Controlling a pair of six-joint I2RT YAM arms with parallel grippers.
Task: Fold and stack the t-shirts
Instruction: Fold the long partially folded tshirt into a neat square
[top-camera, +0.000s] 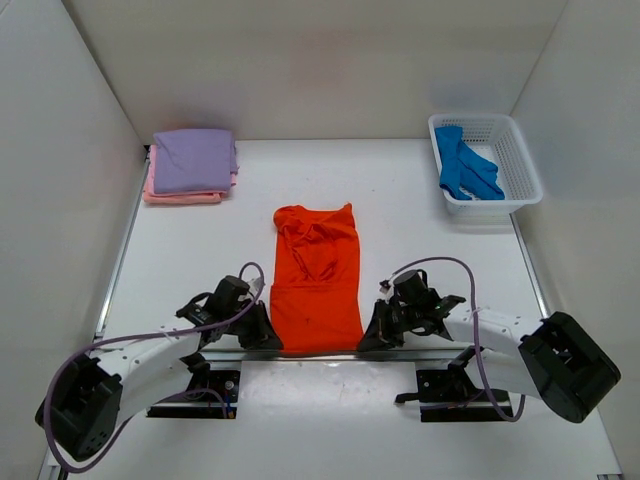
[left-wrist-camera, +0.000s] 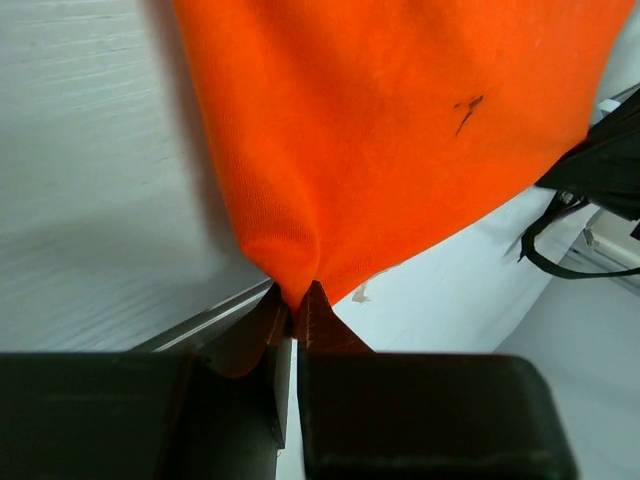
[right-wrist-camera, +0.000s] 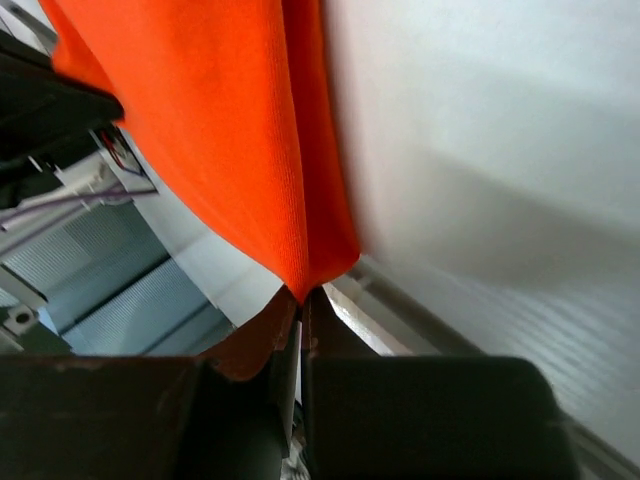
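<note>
- Lying in the middle of the table (top-camera: 190, 260): the orange shirt (top-camera: 317, 290), looking like a long, thin strip.
- Running long from the near edge toward the far wall, with the crumpled neck end far away and the flat bottom end close to the arms.
- Pinching the near left corner of the orange shirt with the left gripper (top-camera: 270, 338), jaws squeezed tight on a small peak of cloth.
- Pinching the near right corner the same way with the right gripper (top-camera: 368, 338), jaws also closed on the cloth.
- Holding the bottom edge between the two grippers, one at each corner, neither arm being nearer than the other.
- Stretching straight away from both grippers, so all the rest of the cloth is lying in front of them.
- Probably getting ready to lift this near end and carry it forward over the far end, folding the strip in half.
- Needing both arms moving together, or risking a crooked fold.
- Sitting folded at the far left of the table: a purple shirt (top-camera: 193, 160) on top of a pink shirt (top-camera: 180, 196), likely the pile for stacking.
- Waiting in a bunch inside the white basket (top-camera: 527, 172) at the far right: a blue shirt (top-camera: 465, 172).
</note>
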